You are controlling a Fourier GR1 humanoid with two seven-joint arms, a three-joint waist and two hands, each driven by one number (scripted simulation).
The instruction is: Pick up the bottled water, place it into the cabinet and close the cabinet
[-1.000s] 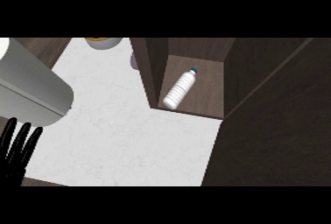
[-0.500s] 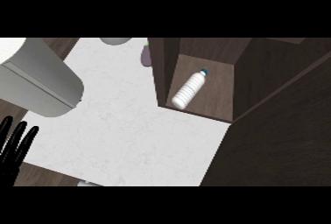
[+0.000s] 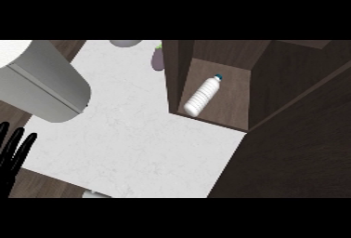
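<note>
The white marbled surface (image 3: pixel 137 144) spreads to the right of the black left hand (image 3: pixel 14 153), which rests at the view's left edge, fingers straight and spread, touching nothing. Far right of the hand, the dark wooden cabinet (image 3: pixel 288 93) holds the white ribbed plastic water bottle (image 3: pixel 201 96), apparently lying on its side.

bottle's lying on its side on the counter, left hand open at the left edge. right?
Not quite. The bottled water does lie on its side, but inside the open cabinet, not on the counter. The head view shows it. The left hand is open at the left edge, as you said.
</note>
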